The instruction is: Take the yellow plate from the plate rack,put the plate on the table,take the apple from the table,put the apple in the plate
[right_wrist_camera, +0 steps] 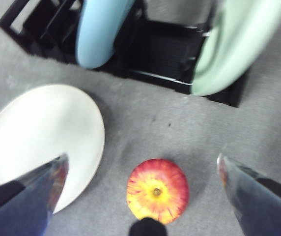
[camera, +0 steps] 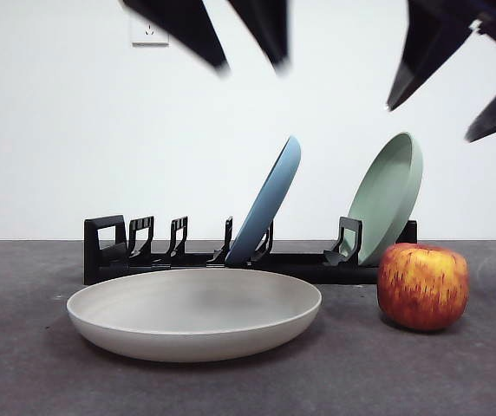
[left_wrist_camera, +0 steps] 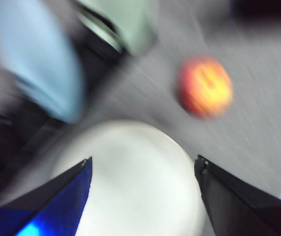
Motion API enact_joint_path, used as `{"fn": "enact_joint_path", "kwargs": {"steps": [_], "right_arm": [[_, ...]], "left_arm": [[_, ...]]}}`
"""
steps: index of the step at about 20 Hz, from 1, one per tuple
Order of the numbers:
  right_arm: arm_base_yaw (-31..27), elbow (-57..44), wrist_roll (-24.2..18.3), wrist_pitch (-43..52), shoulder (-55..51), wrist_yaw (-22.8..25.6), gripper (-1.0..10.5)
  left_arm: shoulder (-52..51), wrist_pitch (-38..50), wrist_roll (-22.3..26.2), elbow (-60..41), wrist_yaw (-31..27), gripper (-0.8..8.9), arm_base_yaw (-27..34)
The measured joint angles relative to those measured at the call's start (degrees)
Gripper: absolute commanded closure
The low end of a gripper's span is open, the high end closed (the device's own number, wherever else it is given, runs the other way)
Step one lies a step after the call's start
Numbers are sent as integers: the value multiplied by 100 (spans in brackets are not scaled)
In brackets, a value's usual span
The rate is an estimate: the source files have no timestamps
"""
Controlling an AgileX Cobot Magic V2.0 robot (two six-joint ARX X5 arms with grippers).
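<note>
From the front, the yellow plate (camera: 194, 314) lies flat on the surface (camera: 22, 364) before the plate rack (camera: 109, 251), the apple (camera: 423, 286) standing apart beside it. The blurred left wrist view seems to show the left fingers (left_wrist_camera: 145, 196) spread wide above the plate. In the right wrist view, the right fingers (right_wrist_camera: 143, 196) gape wide, empty, the apple between them.

My left gripper (left_wrist_camera: 143, 196) wore two broad, flat, tapering black jaws, one face glossed vivid blue. My right gripper (right_wrist_camera: 143, 196) had matching dark wedge-shaped jaws with greyish-blue sheen, reddish tints near their tips, and a small black rounded part between them.
</note>
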Motion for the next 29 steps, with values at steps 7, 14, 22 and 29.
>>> {"fn": "enact_joint_path", "kwargs": {"steps": [7, 14, 22, 29], "right_arm": [[330, 72, -107, -2, 1523, 564, 436], [334, 72, -160, 262, 2743, 579, 520], [358, 85, -136, 63, 2793, 581, 962], [1580, 1263, 269, -7, 2623, 28, 963]], "left_arm": [[-2216, 76, -2, 4, -1309, 468, 4], [-2861, -358, -2, 7, -1585, 468, 2], [-2846, -568, -2, 7, -1598, 468, 4], [-2844, -570, -2, 7, -1596, 468, 2]]}}
